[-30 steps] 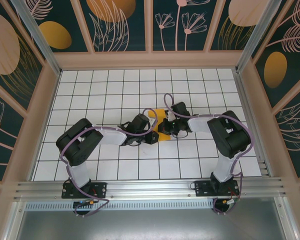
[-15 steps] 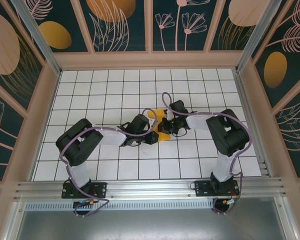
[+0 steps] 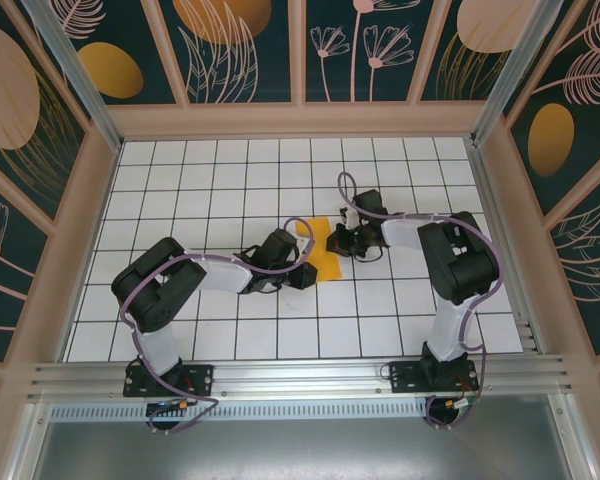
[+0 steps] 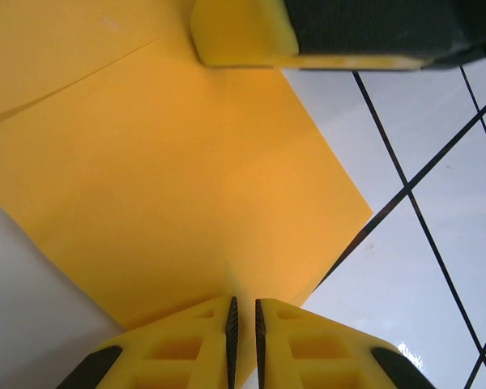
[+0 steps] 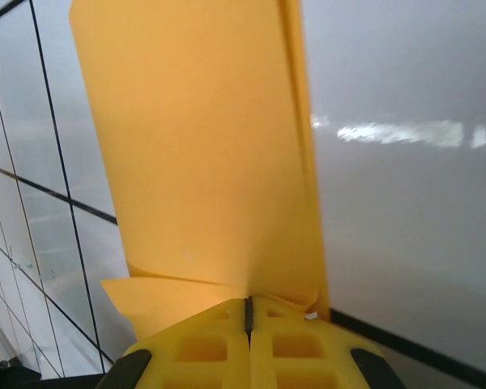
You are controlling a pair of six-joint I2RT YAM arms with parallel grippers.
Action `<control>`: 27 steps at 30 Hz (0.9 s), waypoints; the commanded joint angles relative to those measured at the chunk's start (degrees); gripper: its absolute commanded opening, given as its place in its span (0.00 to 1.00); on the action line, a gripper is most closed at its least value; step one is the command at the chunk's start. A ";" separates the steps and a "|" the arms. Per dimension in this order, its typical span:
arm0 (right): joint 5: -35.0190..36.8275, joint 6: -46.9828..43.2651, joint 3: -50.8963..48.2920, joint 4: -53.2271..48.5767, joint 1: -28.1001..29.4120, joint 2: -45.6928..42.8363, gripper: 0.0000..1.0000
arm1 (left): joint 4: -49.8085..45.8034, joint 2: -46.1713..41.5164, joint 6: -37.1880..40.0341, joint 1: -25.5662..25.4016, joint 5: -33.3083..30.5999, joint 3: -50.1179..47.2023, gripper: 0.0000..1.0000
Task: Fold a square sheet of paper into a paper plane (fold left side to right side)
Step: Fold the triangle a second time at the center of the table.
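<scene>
Left pincer (image 4: pixel 243 314) — pads almost together, closed on a corner of the square sheet of paper (image 4: pixel 186 162), with a faint crease running into the pinch. Right pincer (image 5: pixel 248 312) — shut on the sheet's edge, a folded layer rising away from the tips. The left wrist view also shows a yellow finger (image 4: pixel 243 32) of the right pincer over the paper's far edge. From above, the sheet lies mid-counter (image 3: pixel 200 180) between both pincers, on white grid tiles inside a wooden rim (image 3: pixel 300 120) below dark floral wall panels (image 3: pixel 240 50).
</scene>
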 commanded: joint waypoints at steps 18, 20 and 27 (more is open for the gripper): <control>2.97 1.46 -2.31 0.63 1.31 -9.23 0.00 | -5.63 -1.12 -0.07 -0.28 -1.11 -2.07 0.19; 2.50 3.05 -3.39 2.45 3.00 -9.15 0.00 | -5.64 -1.06 -0.11 -0.23 -1.19 -2.17 0.19; 2.59 4.59 -3.91 5.02 5.39 -5.19 0.00 | -5.60 -1.18 -0.02 -0.25 -1.19 -1.82 0.19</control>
